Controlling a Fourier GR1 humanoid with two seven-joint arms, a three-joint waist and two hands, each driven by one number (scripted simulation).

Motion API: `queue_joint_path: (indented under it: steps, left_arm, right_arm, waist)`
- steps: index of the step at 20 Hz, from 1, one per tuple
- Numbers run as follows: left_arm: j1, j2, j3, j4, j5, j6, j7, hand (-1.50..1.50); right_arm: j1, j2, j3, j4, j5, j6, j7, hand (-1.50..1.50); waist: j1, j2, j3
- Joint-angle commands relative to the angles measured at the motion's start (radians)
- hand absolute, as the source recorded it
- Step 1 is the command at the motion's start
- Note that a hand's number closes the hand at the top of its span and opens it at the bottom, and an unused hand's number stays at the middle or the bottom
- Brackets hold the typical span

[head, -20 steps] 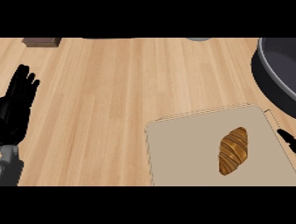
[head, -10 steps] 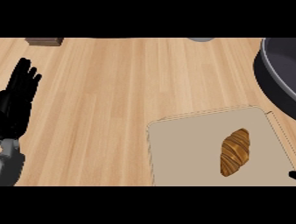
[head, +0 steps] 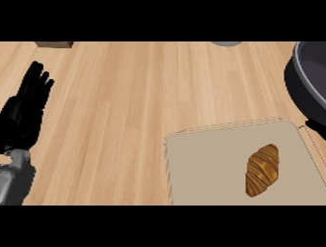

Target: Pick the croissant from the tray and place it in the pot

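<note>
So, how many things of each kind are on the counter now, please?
Croissant: 1
Tray: 1
Pot: 1
Small brown block at the top edge: 1
Grey object at the top edge, cut off: 1
Total: 5

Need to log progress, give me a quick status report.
Left hand open, resting at left edge. Right hand partly in view at right edge. Croissant lying untouched on tray. Pot at right, nothing between.

Matt pale wood counter (head: 158, 91), glossy brown-striped croissant (head: 262, 170), dark matt pot (head: 322, 82).
</note>
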Motion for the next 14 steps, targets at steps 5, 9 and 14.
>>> queue_joint_path:
  steps: [5, 9, 14]
  left_arm:
    - [0.005, -0.018, 0.02, -0.015, -0.021, -0.006, 0.012, 0.0]
    - [0.045, -0.006, 0.043, -0.057, -0.01, -0.045, 0.023, 0.0]
    - [0.034, -0.058, 0.031, -0.047, -0.051, -0.025, 0.015, 0.0]
  right_arm:
    - [-0.156, 0.134, 0.164, -0.1, 0.08, 0.111, 0.355, -1.5]
    - [-0.177, 0.247, 0.213, 0.033, 0.19, 0.103, 0.302, -1.5]
    - [-0.16, 0.27, 0.166, 0.069, 0.234, 0.176, 0.3, -1.5]
  waist:
    - [-0.007, -0.003, 0.002]
    - [-0.006, -0.003, 0.003]
    - [-0.012, -0.003, 0.003]
